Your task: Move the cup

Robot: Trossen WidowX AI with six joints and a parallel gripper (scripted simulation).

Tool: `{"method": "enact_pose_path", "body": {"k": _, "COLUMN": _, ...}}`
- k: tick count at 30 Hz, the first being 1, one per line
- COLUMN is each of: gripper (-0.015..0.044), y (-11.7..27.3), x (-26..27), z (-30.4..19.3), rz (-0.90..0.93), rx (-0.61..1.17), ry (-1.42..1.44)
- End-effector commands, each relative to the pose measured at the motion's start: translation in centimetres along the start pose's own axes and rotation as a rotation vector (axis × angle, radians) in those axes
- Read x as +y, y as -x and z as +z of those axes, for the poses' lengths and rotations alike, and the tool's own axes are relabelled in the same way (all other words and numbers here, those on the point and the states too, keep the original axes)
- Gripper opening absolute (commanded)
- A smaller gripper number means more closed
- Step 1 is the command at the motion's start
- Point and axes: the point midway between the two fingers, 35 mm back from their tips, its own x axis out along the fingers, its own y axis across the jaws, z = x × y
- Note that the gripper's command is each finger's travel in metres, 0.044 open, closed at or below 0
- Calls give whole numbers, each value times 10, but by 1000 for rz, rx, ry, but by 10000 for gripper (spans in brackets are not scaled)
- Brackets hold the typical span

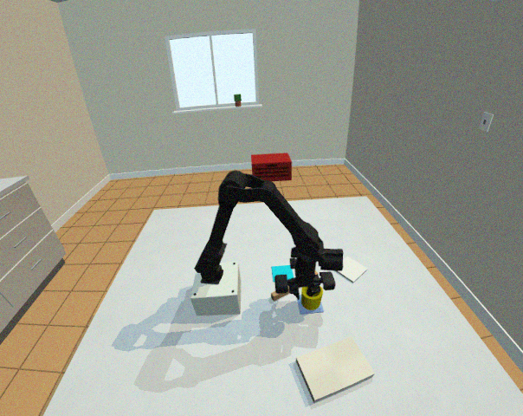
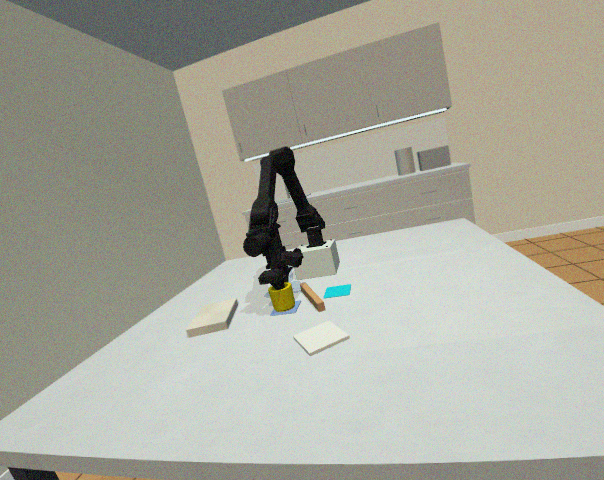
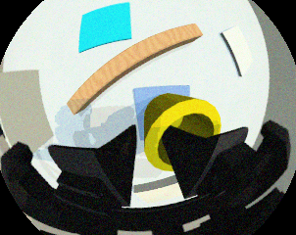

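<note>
While astride the cup (image 3: 177,129) wall, jaws narrowed, grip on it unclear.

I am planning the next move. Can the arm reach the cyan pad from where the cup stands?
Probably yes. The cyan pad lies close beyond the cup; only the low wooden bar lies between them, so lifting over it should do.
</note>
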Motion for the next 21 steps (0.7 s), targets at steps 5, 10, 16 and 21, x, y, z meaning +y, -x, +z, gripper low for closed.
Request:
{"method": "enact_pose_path", "body": {"k": 5, "gripper": 80, "y": 0, "x": 0, "z": 0, "rz": -1, "rx": 0, "ry": 0}}
{"method": "enact_pose_path", "body": {"k": 10, "gripper": 47, "y": 0, "x": 0, "z": 0, "rz": -1, "rx": 0, "ry": 0}}
{"method": "enact_pose_path", "body": {"k": 16, "gripper": 0, "y": 1, "x": 0, "z": 0, "rz": -1, "rx": 0, "ry": 0}}
{"method": "enact_pose_path", "body": {"k": 21, "gripper": 0, "y": 14, "x": -1, "z": 0, "rz": 0, "rx": 1, "ry": -1}}
